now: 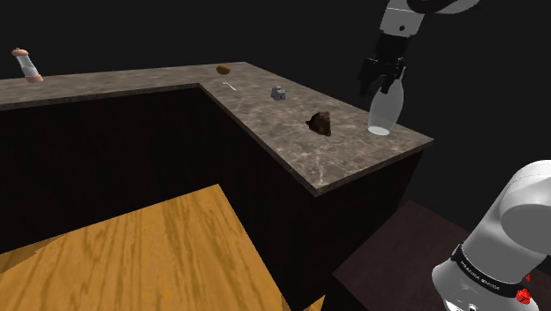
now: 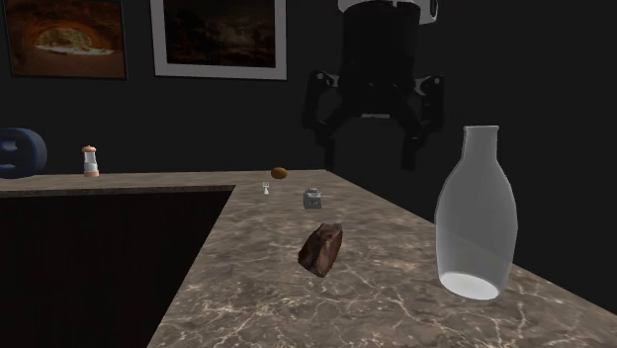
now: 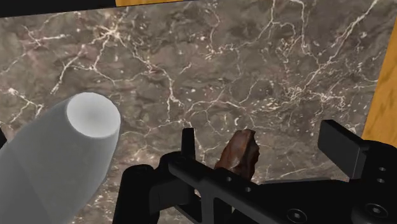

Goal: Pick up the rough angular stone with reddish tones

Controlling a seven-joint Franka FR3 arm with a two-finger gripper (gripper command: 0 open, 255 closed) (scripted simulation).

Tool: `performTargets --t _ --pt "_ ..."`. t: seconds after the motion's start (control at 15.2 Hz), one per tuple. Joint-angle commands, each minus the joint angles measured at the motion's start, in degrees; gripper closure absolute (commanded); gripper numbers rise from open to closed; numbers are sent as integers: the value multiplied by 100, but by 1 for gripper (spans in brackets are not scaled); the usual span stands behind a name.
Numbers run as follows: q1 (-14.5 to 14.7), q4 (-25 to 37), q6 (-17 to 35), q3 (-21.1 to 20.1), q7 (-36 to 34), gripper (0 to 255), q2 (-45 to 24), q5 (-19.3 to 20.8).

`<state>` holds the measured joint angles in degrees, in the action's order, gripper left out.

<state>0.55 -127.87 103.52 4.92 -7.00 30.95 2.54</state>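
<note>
- The claw point(image 1: 381, 79) hangs in the air above the counter point(image 1: 353, 157), fingers spread wide and holding nothing. This looks like the approach step, with the descent not yet made.
- A white bottle point(image 1: 386, 108) stands upright at 6 o'clock from the claw in the shoulder view, very close.
- The stone point(image 1: 320, 123), jagged and brown-red, lies untouched on the counter at 8 o'clock from the claw.
- Next, I judge, the claw should line up over the stone, drop astride it clear of the bottle, then close.

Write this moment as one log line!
hand: open, in the air | stone: on counter, not held | bottle: upright near stone
</note>
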Motion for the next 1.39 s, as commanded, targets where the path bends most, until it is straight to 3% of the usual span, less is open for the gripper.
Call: performTargets --t 0.0,0.46,0.92,1.32 --pt "1 160 238 80 -66 0 -419 -150" --pt "13 880 910 356 -140 0 -1917 -807" --pt "-58 1912 1243 543 -70 0 -3448 -1656" --pt "-60 1598 1665 527 47 0 -3570 -1736"
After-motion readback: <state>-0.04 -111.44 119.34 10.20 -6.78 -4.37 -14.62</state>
